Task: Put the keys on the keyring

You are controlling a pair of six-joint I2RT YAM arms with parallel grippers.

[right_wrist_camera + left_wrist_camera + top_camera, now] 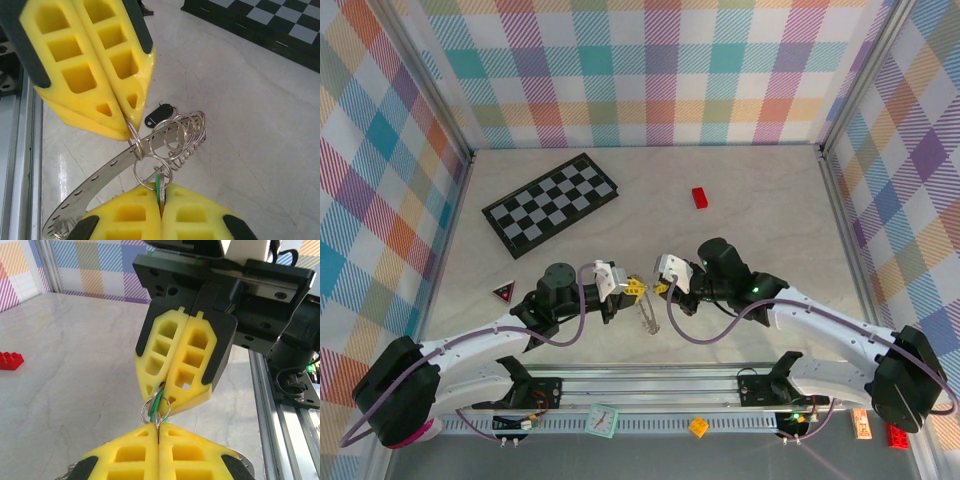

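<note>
Both grippers meet above the table's near middle. My left gripper [637, 288] [159, 429] [129, 131] is shut on a small split ring of the keyring [100, 172] [648, 316], a silvery perforated band that hangs below it and carries several wire rings. My right gripper [661, 289] [161, 192] [162, 396] is shut on the green key [158, 182] [157, 405], whose head sits in a second small ring linked to the pinched one. The black key [160, 114] shows beyond the band, by the cluster of rings; whether it hangs from one I cannot tell.
A folded chessboard [550, 203] lies at the back left and a red block [700, 197] [10, 360] at the back centre. A small red triangle [502, 292] sits left of the left arm. The metal rail [650, 385] runs along the near edge, and checked walls close in three sides.
</note>
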